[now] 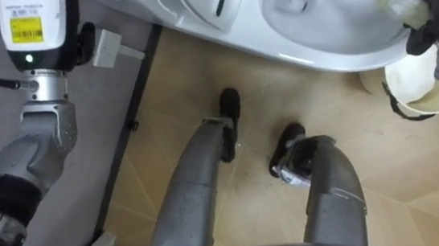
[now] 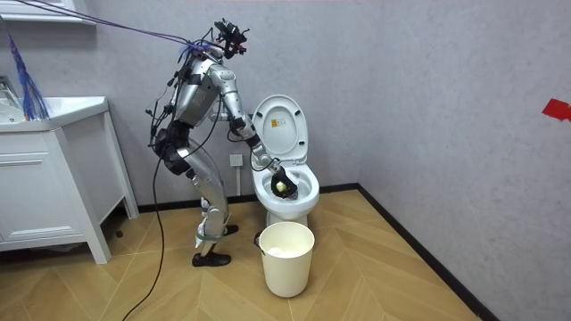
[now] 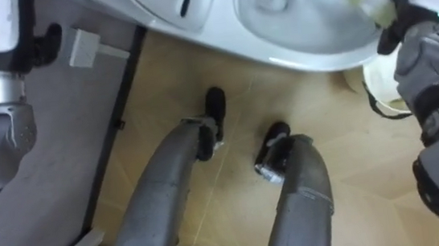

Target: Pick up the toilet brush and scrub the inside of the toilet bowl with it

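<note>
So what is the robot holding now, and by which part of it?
A toilet brush, held by the yellow-green top end of its handle in the right hand. Its shaft reaches down into the toilet bowl.

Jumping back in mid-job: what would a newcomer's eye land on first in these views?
First comes the right robot hand, curled round the pale green brush, whose shaft reaches into the bowl of the open white toilet at the top of the eye view. In the room view the robot bends over that bowl, and a white bucket stands on the wood floor just in front of the toilet.
</note>
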Tool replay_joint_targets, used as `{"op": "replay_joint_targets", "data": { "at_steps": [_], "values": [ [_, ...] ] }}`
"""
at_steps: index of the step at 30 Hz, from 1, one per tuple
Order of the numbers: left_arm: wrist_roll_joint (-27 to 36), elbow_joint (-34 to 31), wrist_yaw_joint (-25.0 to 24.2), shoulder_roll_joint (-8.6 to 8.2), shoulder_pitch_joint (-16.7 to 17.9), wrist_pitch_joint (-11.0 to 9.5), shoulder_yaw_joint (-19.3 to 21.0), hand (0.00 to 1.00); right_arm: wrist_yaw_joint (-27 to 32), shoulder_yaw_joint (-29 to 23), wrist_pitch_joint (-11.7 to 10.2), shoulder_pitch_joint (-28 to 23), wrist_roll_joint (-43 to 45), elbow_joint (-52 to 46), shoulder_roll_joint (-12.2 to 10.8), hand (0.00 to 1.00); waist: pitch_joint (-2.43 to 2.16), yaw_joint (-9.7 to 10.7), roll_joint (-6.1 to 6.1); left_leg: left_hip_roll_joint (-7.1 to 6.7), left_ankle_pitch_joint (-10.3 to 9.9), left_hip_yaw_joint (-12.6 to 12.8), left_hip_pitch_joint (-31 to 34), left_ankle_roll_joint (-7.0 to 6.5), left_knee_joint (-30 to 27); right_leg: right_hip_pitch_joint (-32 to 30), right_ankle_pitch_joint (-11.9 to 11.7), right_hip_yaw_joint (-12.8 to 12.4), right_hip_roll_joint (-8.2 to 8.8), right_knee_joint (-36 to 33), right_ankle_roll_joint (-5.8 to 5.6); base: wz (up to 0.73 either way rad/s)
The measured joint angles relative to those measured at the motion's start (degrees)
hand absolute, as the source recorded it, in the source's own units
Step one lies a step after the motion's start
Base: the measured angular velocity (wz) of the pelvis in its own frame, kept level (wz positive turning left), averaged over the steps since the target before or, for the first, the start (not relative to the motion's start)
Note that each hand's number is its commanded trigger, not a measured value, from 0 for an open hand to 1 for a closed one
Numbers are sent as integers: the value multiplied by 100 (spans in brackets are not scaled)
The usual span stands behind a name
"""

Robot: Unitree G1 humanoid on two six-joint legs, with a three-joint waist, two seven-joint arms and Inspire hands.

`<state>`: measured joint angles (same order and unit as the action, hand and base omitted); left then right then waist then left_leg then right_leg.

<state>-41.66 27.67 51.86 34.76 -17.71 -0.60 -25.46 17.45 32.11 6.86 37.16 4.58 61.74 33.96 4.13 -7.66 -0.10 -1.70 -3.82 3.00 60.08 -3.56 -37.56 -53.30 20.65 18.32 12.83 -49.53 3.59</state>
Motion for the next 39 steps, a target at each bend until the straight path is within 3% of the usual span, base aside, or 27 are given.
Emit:
{"op": "replay_joint_targets", "data": {
  "at_steps": [3,7,12,17,19,22,23,26,30,35,39],
  "values": [
    [-56,-5,46,-1,4,36,60,0,2,-135,6,-3,-346,-136,-91,100,-3,91,-1,-8,30,19,27,-49,-18,-41,-45,-43,0,-25,-41,-5],
    [-111,-2,-43,-1,-6,111,131,0,1,-345,20,-42,-438,-137,-387,100,-9,211,10,-14,81,12,10,-102,-19,-27,-131,-39,5,-13,-70,-5],
    [-337,-5,-338,-44,64,251,139,0,-70,-481,26,-194,39,-183,-445,100,-19,174,100,-16,68,12,-87,-107,-25,76,-155,-89,-20,15,-143,-7],
    [-648,52,-589,-319,179,426,33,0,-381,-451,83,-379,749,-172,-496,100,-24,-92,473,-74,74,-25,-287,-124,27,272,-209,-87,-17,95,-193,-4],
    [-723,57,-685,-407,181,437,55,0,-506,-427,146,-481,1167,-169,-495,100,-27,-222,562,-86,75,-47,-296,-123,25,272,-222,-72,-7,100,-177,-11],
    [-790,49,-769,-415,256,420,56,0,-571,-418,192,-625,1898,-201,-504,100,-22,-280,723,-65,72,-95,-298,-122,4,323,-242,-4,-53,184,-151,-9],
    [-787,52,-775,-413,253,396,74,0,-599,-397,203,-657,2135,-202,-516,100,-21,-332,743,3,63,-81,-295,-114,3,324,-258,-1,-93,218,-131,-16],
    [-598,51,-773,-412,252,320,72,0,-864,39,453,-757,2875,-490,-393,100,-23,-384,748,76,56,-76,-285,-77,37,312,-295,-8,-181,303,-98,-10],
    [-238,51,-774,-408,263,182,74,0,-952,38,642,-963,3281,-1137,-275,100,-24,-337,748,97,19,-99,-263,-14,-3,337,-290,71,-199,319,-59,0],
    [4,-52,-717,-176,542,2,241,0,-1012,-5,873,-1459,3880,-2094,-243,100,-66,-87,690,109,58,-139,-267,60,112,355,-282,123,-256,433,43,5],
    [179,-80,-628,-128,742,-28,299,0,-1092,-186,871,-1771,4098,-2311,-288,100,-108,85,657,173,60,-162,-321,86,160,493,-312,217,-327,600,92,4]
  ]
}}
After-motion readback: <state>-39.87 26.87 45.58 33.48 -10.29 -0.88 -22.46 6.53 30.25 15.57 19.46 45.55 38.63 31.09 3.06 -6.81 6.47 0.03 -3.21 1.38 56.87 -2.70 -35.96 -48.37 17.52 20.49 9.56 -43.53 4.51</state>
